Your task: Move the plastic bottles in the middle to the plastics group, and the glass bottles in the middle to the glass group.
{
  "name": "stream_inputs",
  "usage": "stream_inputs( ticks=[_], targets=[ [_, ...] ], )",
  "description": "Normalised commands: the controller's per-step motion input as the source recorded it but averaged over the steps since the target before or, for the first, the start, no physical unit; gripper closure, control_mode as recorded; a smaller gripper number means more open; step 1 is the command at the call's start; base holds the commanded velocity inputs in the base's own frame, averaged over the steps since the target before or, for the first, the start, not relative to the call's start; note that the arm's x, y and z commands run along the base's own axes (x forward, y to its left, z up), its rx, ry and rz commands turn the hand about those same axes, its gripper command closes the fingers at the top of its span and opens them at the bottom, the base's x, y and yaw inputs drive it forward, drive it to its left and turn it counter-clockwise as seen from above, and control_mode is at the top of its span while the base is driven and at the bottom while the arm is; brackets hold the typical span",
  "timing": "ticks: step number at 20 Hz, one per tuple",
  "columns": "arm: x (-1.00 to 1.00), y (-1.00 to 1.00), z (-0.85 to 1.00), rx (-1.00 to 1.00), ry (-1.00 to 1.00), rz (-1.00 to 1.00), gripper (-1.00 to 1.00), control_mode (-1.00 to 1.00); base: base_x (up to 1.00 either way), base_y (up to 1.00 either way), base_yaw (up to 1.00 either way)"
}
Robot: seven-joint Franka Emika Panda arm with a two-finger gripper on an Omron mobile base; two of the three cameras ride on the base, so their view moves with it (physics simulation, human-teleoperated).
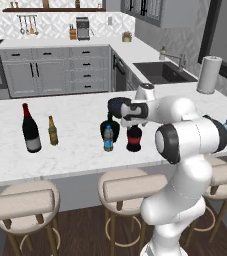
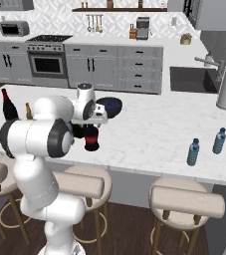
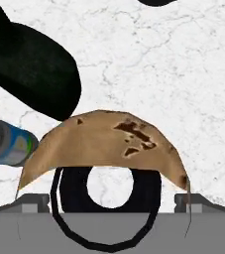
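The end effector is spread wide directly above the squat red-labelled dark glass bottle, which stands mid-bench beside the small blue-capped water bottle.

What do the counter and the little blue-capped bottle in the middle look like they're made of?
The counter looks like polished white marble or a stone imitation, judging by its fine grey veining. The small bottle looks like clear, thin plastic: see-through body, blue wrap label, blue screw cap. Being rendered, neither is certain.

white veined marble counter; glossy dark glass wine bottle; clear plastic water bottle.
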Motion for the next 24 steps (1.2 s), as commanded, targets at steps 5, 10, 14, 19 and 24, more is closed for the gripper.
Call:
stream_inputs(
  ticks=[5, 10, 14, 19, 24],
  targets=[
    [0.18, 0.00, -0.14, 0.00, 0.00, 0.00, -1.00, -1.00, 0.00, 0.00, 0.00],
    [0.01, 0.00, -0.06, 0.00, -0.05, 0.00, -1.00, -1.00, 0.00, 0.00, 0.00],
    [0.00, 0.02, 0.00, 0.00, -0.19, 0.00, -1.00, -1.00, 0.00, 0.00, 0.00],
    [0.00, 0.07, -0.03, 0.02, -0.26, 0.00, -1.00, -1.00, 0.00, 0.00, 0.00],
    [-0.01, 0.04, 0.00, 0.00, -0.11, 0.00, -1.00, -1.00, 0.00, 0.00, 0.00]
  ],
)
